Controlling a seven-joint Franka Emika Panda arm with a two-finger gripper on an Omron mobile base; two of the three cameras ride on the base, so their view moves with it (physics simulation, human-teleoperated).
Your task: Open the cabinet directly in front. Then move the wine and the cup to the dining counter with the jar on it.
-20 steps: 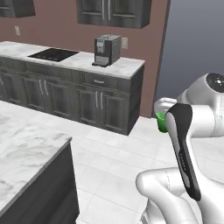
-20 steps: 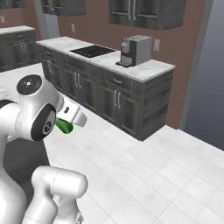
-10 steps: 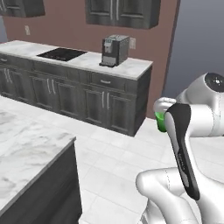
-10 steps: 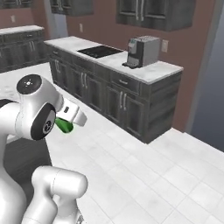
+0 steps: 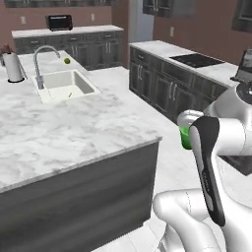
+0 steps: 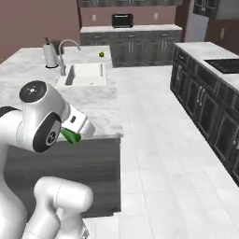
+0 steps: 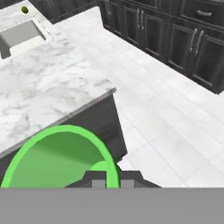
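I hold the bright green cup (image 7: pixel 61 157) close in front of the hand camera, with my gripper (image 7: pixel 113 181) shut on its rim. From the base views the cup (image 5: pixel 185 139) (image 6: pixel 70 136) pokes out beside my folded white arm, over the floor next to the corner of the dining counter (image 5: pixel 74 128) (image 6: pixel 95 100) (image 7: pixel 52 87). That island has a white veined marble top, an inset sink (image 5: pixel 66 83) (image 6: pixel 86 74) and a curved tap (image 5: pixel 42 59). The wine and the jar are out of view. Dark upper wall cabinets (image 5: pixel 162 6) line the top edge; which is the task's cabinet I cannot tell.
A white paper-towel roll (image 5: pixel 12 66) (image 6: pixel 50 55) and a green lime (image 5: pixel 67 60) (image 6: pixel 101 54) sit on the island's far side. Dark lower cabinets with a cooktop (image 5: pixel 197 60) run along the right. White tiled floor (image 6: pixel 158 140) lies between island and cabinets.
The whole picture has swung: the base turned from the wall counter with the coffee machine toward the island. The cup stays in my shut gripper, arm pose unchanged.
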